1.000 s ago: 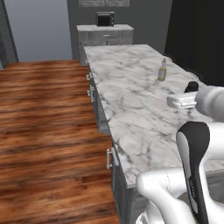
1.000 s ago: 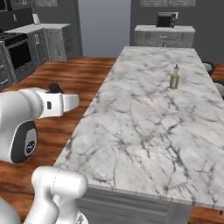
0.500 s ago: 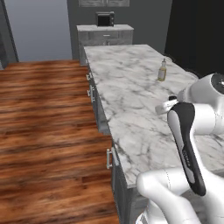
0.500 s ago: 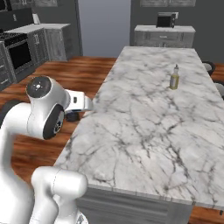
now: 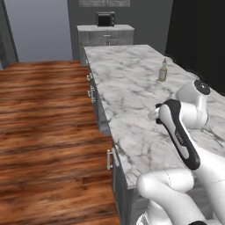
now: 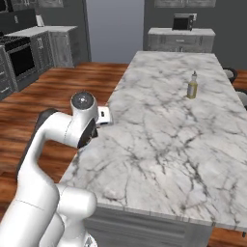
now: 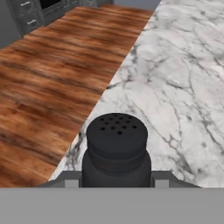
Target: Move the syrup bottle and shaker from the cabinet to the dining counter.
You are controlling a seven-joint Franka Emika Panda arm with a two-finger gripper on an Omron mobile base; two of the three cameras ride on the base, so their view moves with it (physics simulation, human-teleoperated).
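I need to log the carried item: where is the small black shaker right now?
In the hand view the small black shaker with a perforated round top sits between the tool's tips, above the white marble dining counter's edge beside the wooden floor.

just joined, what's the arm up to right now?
The gripper holds the shaker, a dark one with a perforated rounded top, over the near edge of the dining counter, above where marble meets the wood floor. A yellowish-green bottle stands farther along the counter. The shaker is not yet set down.
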